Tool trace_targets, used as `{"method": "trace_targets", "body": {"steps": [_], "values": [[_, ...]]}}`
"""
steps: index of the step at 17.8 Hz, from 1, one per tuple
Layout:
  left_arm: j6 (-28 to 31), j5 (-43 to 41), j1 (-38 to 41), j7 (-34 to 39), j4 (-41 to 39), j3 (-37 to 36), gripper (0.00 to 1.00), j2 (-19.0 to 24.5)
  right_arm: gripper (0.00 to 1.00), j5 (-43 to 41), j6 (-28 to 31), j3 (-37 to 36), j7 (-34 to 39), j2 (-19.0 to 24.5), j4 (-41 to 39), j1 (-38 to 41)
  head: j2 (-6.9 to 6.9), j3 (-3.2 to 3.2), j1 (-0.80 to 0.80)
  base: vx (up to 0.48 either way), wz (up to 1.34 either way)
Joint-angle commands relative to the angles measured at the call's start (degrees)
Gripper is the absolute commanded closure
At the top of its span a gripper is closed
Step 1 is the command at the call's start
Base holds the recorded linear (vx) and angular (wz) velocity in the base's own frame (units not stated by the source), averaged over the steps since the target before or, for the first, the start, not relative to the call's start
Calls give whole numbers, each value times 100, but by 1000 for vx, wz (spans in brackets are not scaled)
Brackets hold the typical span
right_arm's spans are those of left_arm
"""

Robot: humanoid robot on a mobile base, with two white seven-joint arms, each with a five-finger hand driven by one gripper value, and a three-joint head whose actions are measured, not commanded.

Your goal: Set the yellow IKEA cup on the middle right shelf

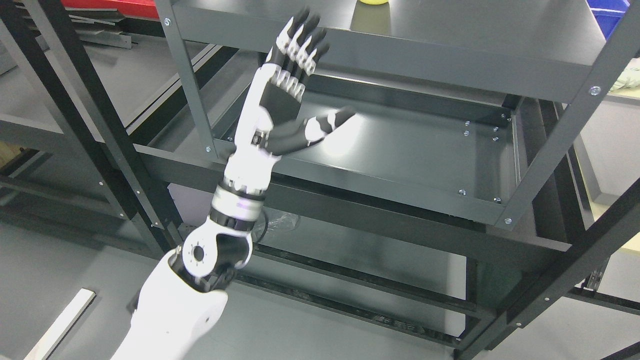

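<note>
Left hand [290, 95] empty, fingers spread; yellow cup [372, 2] beyond fingertips, upper shelf [450, 60]. Risk: fingertips hit shelf edge on reach.

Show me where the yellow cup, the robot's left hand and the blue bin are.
yellow cup [373, 2]: head view, bottom rim at top edge.
left hand [284, 100]: head view, black palm.
blue bin [609, 16]: head view, front wall.
</note>
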Motion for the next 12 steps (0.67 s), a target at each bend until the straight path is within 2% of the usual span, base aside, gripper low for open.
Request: {"method": "trace_targets", "body": {"steps": [1, 6, 10, 12], "values": [[44, -88, 1505, -21, -120, 658, 1, 157, 1, -141, -4, 97, 3, -100, 1, 79, 0, 0, 0, -75, -13], [368, -484, 2120, -4, 758, 1291, 1, 121, 1, -141, -4, 97, 3, -100, 1, 79, 0, 0, 0, -46, -46], [1431, -493, 2368, -4, 856, 2083, 1, -502, 1, -141, -4, 97, 3, -100, 1, 79, 0, 0, 0, 16, -15], [1521, -606, 2385, -4, 812, 2172, 1, -565, 1, -141, -4, 97, 3, -100, 1, 79, 0, 0, 0, 30, -41]]}}
